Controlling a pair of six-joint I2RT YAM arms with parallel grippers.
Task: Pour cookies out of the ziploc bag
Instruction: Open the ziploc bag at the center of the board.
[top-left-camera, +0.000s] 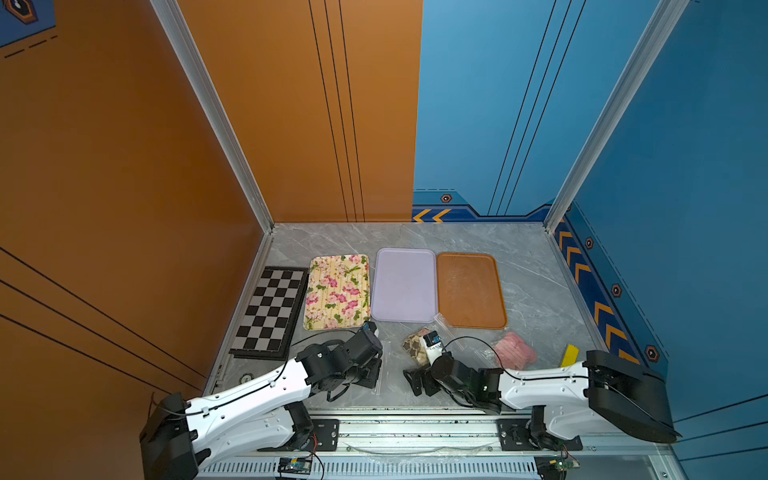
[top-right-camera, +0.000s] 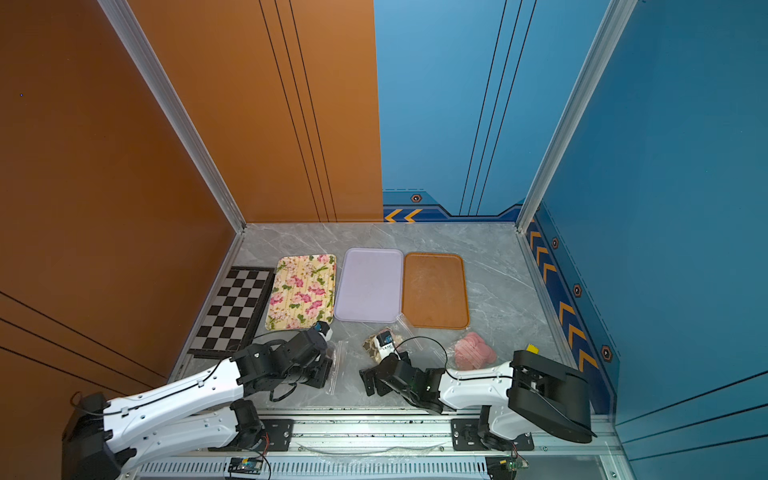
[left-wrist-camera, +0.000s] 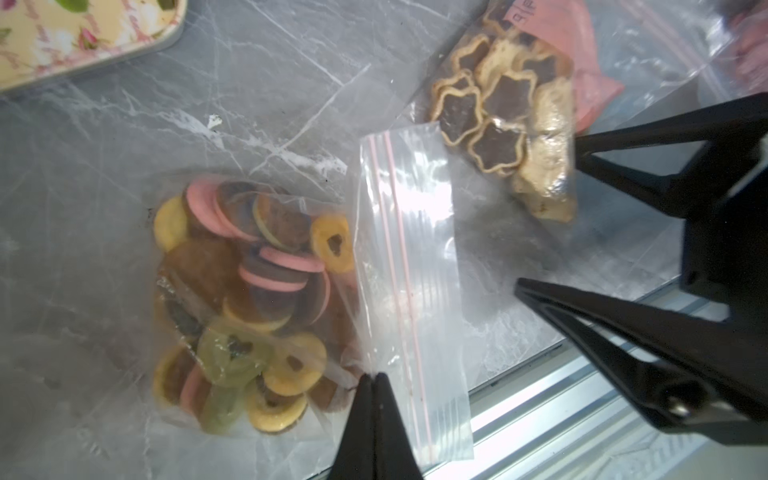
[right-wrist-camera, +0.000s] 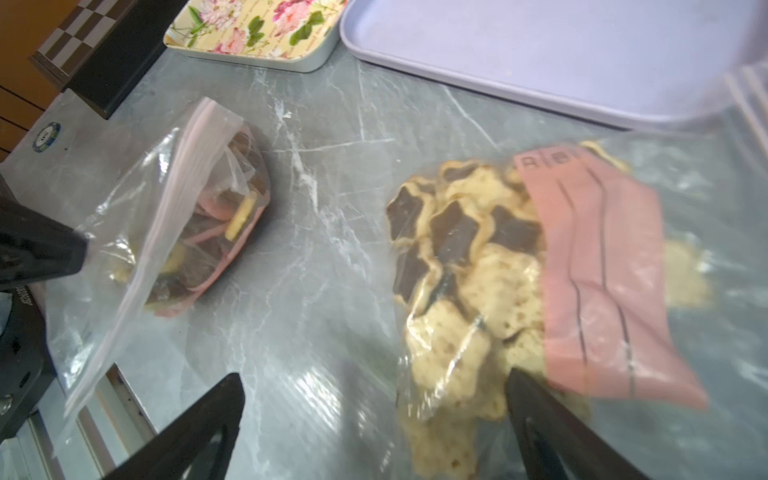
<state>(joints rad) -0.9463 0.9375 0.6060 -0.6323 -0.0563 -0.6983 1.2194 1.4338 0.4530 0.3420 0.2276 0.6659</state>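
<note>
While the left jaws pinch the ziploc bag (left-wrist-camera: 409, 266) at lower centre, the spread right jaws should take its opposite lip.

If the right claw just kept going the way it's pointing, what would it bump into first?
Probably the bag of star cookies, which one finger overlaps; the other faces bare table. Depth is unclear.

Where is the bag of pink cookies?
In both top views the bag of pink cookies lies on the table on the robot's right, just nearer the robot than the brown tray.
</note>
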